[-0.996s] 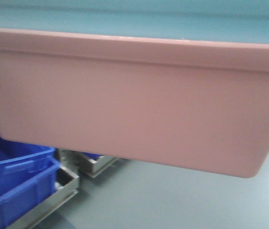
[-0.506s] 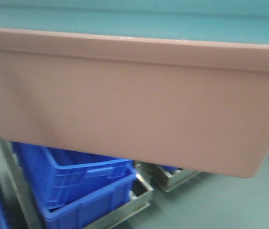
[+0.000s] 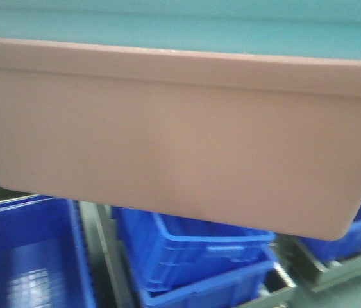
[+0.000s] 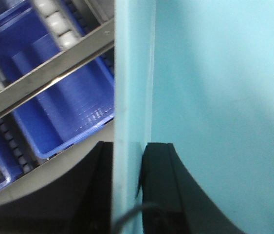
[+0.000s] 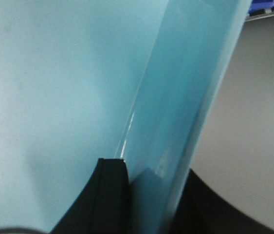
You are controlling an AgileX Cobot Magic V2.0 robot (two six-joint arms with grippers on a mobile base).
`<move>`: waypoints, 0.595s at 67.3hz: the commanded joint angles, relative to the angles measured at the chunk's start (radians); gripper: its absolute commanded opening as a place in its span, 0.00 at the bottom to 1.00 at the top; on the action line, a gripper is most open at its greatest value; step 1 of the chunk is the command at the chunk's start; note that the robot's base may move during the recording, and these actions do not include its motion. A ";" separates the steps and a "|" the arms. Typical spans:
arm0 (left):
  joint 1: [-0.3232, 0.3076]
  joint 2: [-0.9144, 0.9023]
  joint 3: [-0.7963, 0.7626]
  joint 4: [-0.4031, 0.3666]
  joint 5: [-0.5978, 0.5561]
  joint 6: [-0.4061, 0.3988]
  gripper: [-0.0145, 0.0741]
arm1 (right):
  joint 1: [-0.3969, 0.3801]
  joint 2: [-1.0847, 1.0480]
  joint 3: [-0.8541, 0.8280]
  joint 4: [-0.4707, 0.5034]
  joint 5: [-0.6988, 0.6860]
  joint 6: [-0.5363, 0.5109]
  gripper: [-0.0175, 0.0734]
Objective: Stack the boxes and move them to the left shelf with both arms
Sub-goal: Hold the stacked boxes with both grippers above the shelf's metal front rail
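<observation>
Stacking looks done: the blue tub (image 3: 167, 22) sits nested in the pink tub (image 3: 180, 135), which fills the front view above the dark bins (image 3: 199, 256). Left pincer (image 4: 127, 158) and right pincer (image 5: 149, 170) each clamp a blue wall, closed to its thickness. The shelf (image 4: 44, 80) shows at upper left of the left wrist view. We judge that setting the stack down there is not yet done.
</observation>
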 commanded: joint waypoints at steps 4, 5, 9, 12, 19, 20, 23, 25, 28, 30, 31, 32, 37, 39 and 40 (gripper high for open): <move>-0.038 -0.044 -0.050 -0.079 -0.213 -0.002 0.15 | 0.031 -0.029 -0.049 0.049 -0.204 -0.034 0.22; -0.038 -0.044 -0.050 -0.079 -0.213 -0.002 0.15 | 0.031 -0.029 -0.049 0.049 -0.204 -0.034 0.22; -0.038 -0.044 -0.050 -0.079 -0.213 -0.002 0.15 | 0.031 -0.029 -0.049 0.049 -0.204 -0.034 0.22; -0.038 -0.044 -0.050 -0.079 -0.213 -0.002 0.15 | 0.031 -0.029 -0.049 0.049 -0.204 -0.034 0.22; -0.038 -0.044 -0.050 -0.079 -0.213 -0.002 0.15 | 0.031 -0.029 -0.049 0.049 -0.204 -0.034 0.22; -0.038 -0.044 -0.050 -0.079 -0.213 -0.002 0.15 | 0.031 -0.029 -0.049 0.049 -0.204 -0.034 0.22; -0.038 -0.044 -0.050 -0.079 -0.213 -0.002 0.15 | 0.031 -0.029 -0.049 0.049 -0.204 -0.034 0.22; -0.038 -0.044 -0.050 -0.079 -0.213 -0.002 0.15 | 0.031 -0.029 -0.049 0.049 -0.204 -0.034 0.22; -0.038 -0.044 -0.050 -0.079 -0.213 -0.002 0.15 | 0.031 -0.029 -0.049 0.049 -0.204 -0.034 0.22; -0.038 -0.044 -0.050 -0.079 -0.213 -0.002 0.15 | 0.031 -0.029 -0.049 0.049 -0.204 -0.034 0.22; -0.038 -0.044 -0.050 -0.079 -0.213 -0.002 0.15 | 0.031 -0.029 -0.049 0.049 -0.204 -0.034 0.22; -0.038 -0.044 -0.050 -0.079 -0.213 -0.002 0.15 | 0.031 -0.029 -0.049 0.049 -0.204 -0.034 0.22; -0.038 -0.044 -0.050 -0.079 -0.213 -0.002 0.15 | 0.031 -0.029 -0.049 0.049 -0.204 -0.034 0.22; -0.038 -0.044 -0.050 -0.079 -0.213 -0.002 0.15 | 0.031 -0.029 -0.049 0.049 -0.204 -0.034 0.22; -0.038 -0.044 -0.050 -0.079 -0.213 -0.002 0.15 | 0.031 -0.029 -0.049 0.049 -0.204 -0.034 0.22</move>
